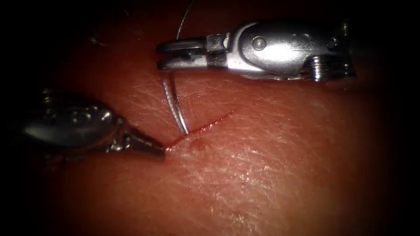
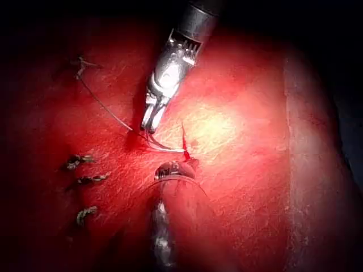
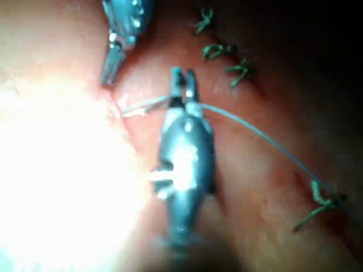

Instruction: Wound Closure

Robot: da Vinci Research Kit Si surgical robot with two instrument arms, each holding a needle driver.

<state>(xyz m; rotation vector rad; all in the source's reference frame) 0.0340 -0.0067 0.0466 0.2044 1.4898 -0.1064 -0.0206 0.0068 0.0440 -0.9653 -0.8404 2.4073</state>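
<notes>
A thin red cut (image 1: 205, 126) runs slantwise across the tissue (image 1: 271, 175). My right tool (image 1: 164, 54) reaches in from the right, its jaws shut on the curved needle (image 1: 173, 102) near the thread end. The needle arcs down on the cut's left side, with its tip at the cut's edge; whether it has entered the tissue I cannot tell. Thread (image 1: 183, 19) leads up and away from the jaws. My left tool (image 1: 161, 150) lies low on the left, jaws shut, tip against the tissue at the cut's left end. The wrist views show the right tool (image 2: 148, 122), the needle (image 3: 144, 106) and the left tool (image 3: 112, 71).
Several knotted stitches with cut ends (image 2: 85, 178) sit in a row beside the working spot. The thread (image 3: 255, 133) trails back to another knot (image 3: 323, 199). Red fluid (image 1: 179, 140) marks the cut's left end.
</notes>
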